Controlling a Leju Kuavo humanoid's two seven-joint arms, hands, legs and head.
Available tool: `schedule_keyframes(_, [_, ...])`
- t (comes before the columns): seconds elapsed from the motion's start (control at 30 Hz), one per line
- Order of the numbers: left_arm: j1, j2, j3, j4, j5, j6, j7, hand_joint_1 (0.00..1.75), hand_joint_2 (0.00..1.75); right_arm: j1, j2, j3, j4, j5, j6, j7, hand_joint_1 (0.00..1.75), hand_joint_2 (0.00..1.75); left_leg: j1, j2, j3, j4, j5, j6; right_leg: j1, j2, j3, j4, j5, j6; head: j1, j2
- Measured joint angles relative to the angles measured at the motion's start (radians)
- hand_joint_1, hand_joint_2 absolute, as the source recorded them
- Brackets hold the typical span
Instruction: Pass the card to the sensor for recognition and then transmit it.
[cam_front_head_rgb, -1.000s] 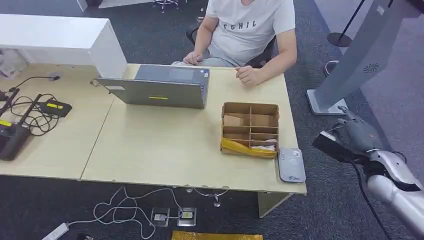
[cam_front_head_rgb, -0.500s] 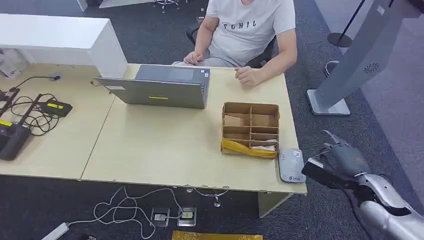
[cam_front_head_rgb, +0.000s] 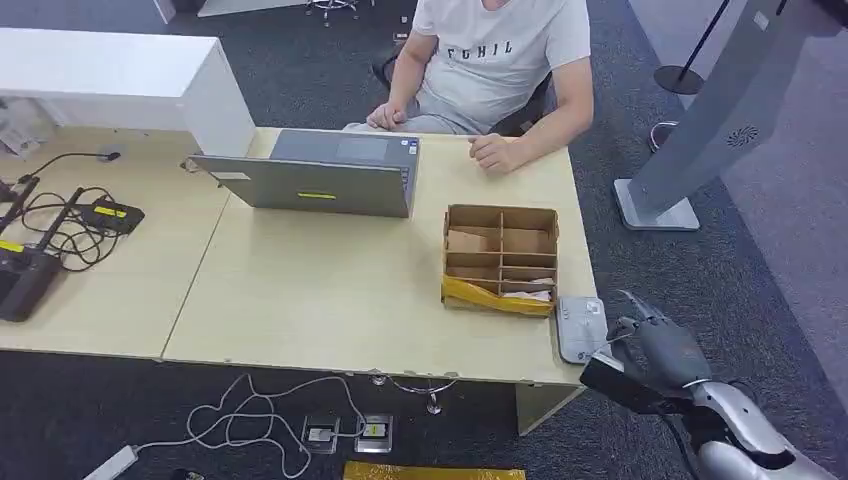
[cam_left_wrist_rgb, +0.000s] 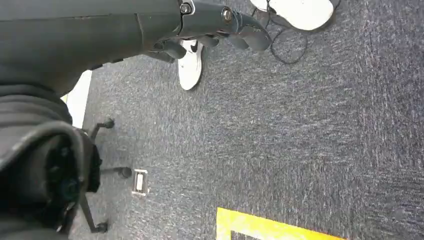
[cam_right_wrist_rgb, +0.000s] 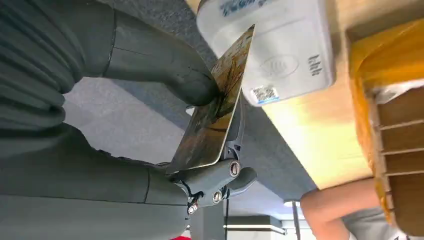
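head view: tan desk (cam_front_head_rgb: 300, 290), dark carpet (cam_front_head_rgb: 700, 260); right robot hand (cam_front_head_rgb: 660, 345) pinching card (cam_right_wrist_rgb: 215, 110).

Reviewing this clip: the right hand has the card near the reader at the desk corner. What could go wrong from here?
1. The right hand pinches the card by its faces only; bumping the sensor edge-on could twist it loose.
2. The sensor sits at the very corner of the table, so a push might slide it off.
3. The cardboard box stands right beside the sensor; overshooting could knock the fingers into it.
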Motion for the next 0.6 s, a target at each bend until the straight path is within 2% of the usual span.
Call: schedule_keyframes(0.6, [-0.002, -0.013, -0.001, 0.000, 0.011, 0.010, 0.024, 0.00, 0.00, -0.002, 0.076, 0.038, -0.003, 0.006, -0.001, -0.015, 1.75, 1.75, 0.000, 0.000, 0.000, 0.000, 0.000, 0.000, 0.000, 0.000, 0.000, 0.000, 0.000, 0.000, 0.000, 0.000])
